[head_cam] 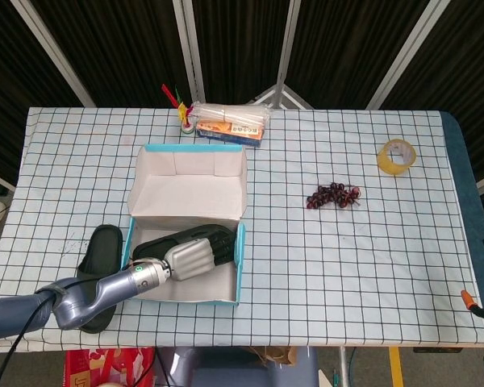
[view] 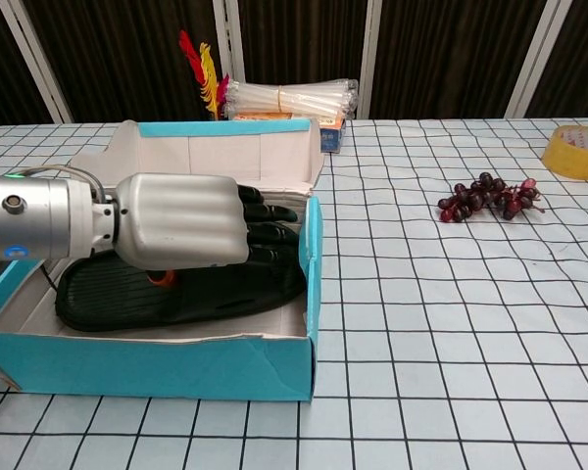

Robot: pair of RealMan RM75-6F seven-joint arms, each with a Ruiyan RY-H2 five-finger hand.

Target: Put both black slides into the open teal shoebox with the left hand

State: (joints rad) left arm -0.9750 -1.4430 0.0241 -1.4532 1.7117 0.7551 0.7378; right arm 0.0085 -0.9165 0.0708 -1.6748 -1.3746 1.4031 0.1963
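left hand [view: 191, 221] over first black rubber slide [view: 176, 294] in open teal cardboard shoebox [view: 147, 367], grip unclear | second black slide [head_cam: 99, 254] left of hand on worktop, long axis near-far | right hand partly in view at right edge

A table [head_cam: 323, 258] under a white cloth with a black grid carries everything. The open shoebox [head_cam: 240, 260] sits near the front-left corner, its lid raised toward the back. A black slide [head_cam: 99, 254] lies on the cloth just beside the box, nearer the left edge. At the back edge lie a packet [head_cam: 230, 122] and a small red-and-yellow item [head_cam: 174, 98]. Grapes [head_cam: 332, 195] lie right of centre, and a tape roll [head_cam: 396, 156] lies toward the back-right corner.
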